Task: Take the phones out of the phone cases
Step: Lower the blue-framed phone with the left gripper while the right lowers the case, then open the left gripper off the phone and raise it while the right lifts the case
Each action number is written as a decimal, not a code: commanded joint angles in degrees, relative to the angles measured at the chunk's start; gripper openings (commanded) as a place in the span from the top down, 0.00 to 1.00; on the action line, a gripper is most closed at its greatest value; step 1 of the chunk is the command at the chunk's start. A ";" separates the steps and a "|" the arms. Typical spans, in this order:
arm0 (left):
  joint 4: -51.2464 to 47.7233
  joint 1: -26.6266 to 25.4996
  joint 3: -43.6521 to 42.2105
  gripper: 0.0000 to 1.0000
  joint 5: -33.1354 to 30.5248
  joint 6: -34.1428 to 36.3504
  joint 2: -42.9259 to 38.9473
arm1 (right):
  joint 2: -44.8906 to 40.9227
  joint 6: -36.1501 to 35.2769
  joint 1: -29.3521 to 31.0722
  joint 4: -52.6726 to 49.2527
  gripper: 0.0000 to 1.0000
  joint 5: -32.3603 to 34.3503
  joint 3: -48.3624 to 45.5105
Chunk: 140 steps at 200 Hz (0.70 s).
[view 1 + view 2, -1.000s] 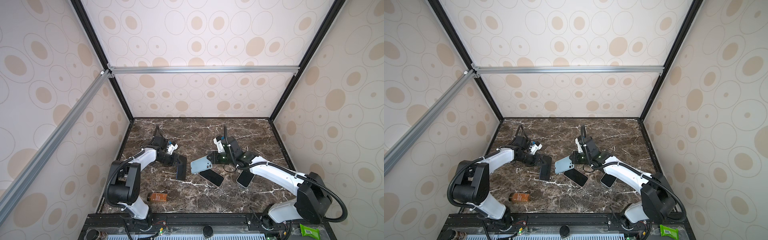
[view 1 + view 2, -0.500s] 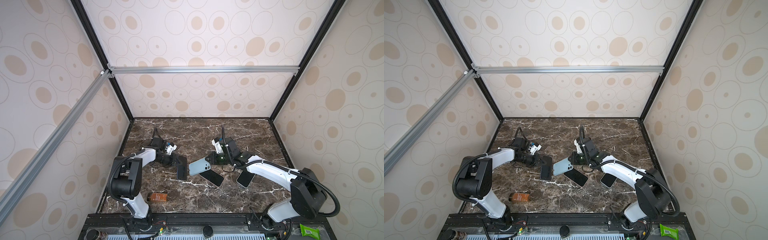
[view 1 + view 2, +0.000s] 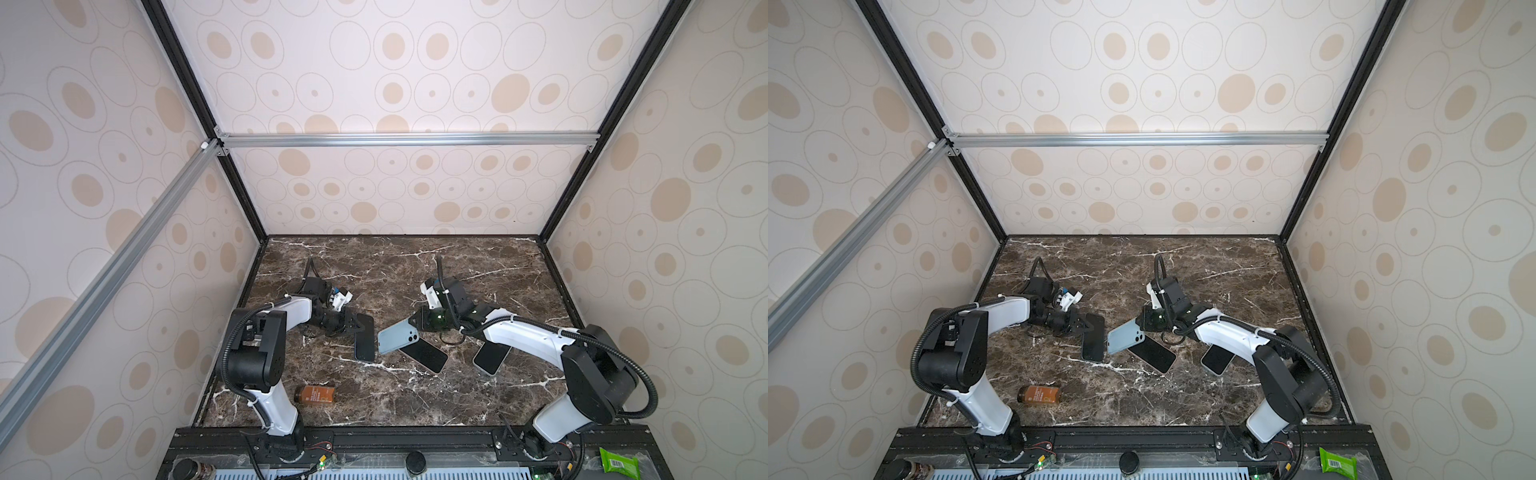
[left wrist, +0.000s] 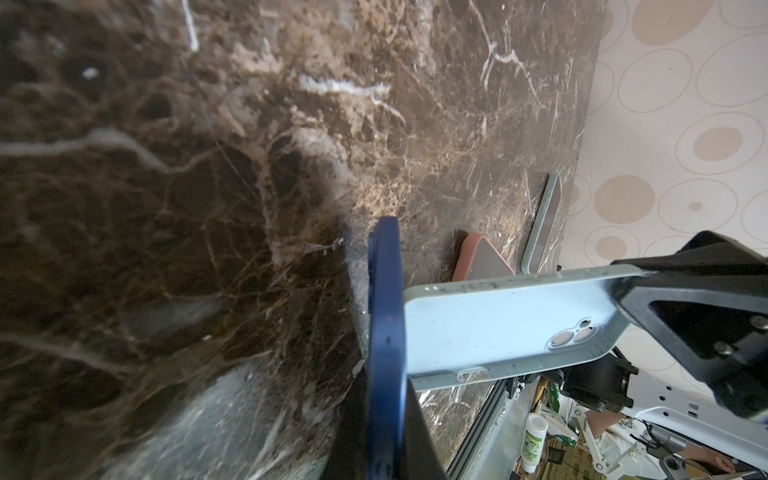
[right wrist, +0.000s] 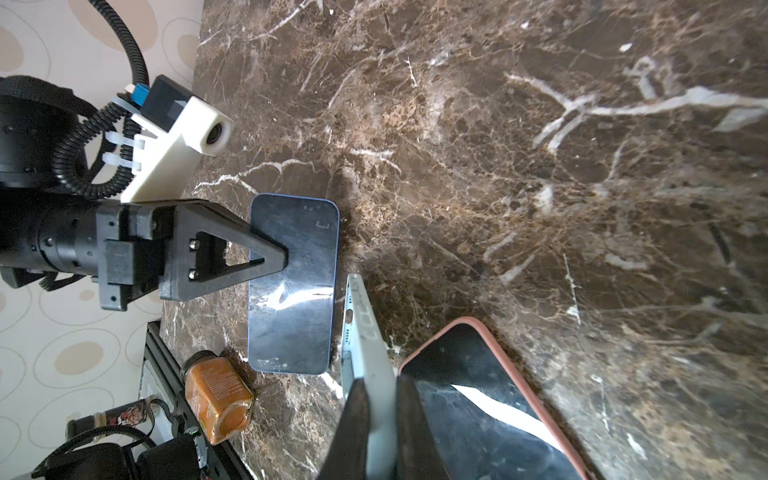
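Note:
In both top views my left gripper (image 3: 358, 328) (image 3: 1090, 326) is shut on the end of a dark blue phone (image 3: 365, 338) (image 3: 1093, 343) held just above the marble. The right wrist view shows the phone's black screen (image 5: 291, 286) facing up. My right gripper (image 3: 415, 326) (image 3: 1142, 325) is shut on the camera end of a light blue phone case (image 3: 397, 337) (image 3: 1125, 337), tilted on edge. Empty lens holes show in its cutout (image 4: 577, 332). The case's free end sits right beside the dark blue phone. In the wrist views the left gripper (image 4: 385, 374) and the right gripper (image 5: 380, 380) each pinch their item edge-on.
A pink-cased phone (image 3: 424, 355) (image 5: 490, 399) lies screen up just under the light blue case. Another pale-edged phone (image 3: 492, 358) (image 3: 1217, 359) lies partly under my right arm. An amber bottle (image 3: 314, 395) (image 5: 218, 399) lies on its side near the front left.
My right gripper has lowered the light blue case a little. The left arm's elbow has shifted while its gripper stayed about where it was.

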 commanded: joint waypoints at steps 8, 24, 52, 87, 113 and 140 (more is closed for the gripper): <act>1.29 0.84 -0.56 0.89 -0.46 0.32 1.56 | 1.42 1.00 -0.65 1.85 1.00 -0.90 1.91; 1.51 0.97 -0.65 0.83 -0.28 0.26 2.16 | 2.13 1.05 -0.72 2.19 1.00 -1.43 2.13; 1.58 1.10 -0.56 0.76 -0.69 0.50 3.10 | 2.87 0.81 -0.65 2.14 1.00 -1.90 2.60; 2.02 1.32 -0.95 0.64 -1.57 0.23 3.71 | 3.33 0.46 -0.76 1.57 1.00 -2.06 2.96; 2.08 1.62 -1.43 0.56 -3.41 -0.06 3.59 | 3.37 0.11 -0.80 1.04 1.00 -1.61 3.06; 1.58 1.98 -1.72 0.49 -7.29 -0.15 3.00 | 3.42 -0.16 -0.76 0.39 1.00 -1.58 3.32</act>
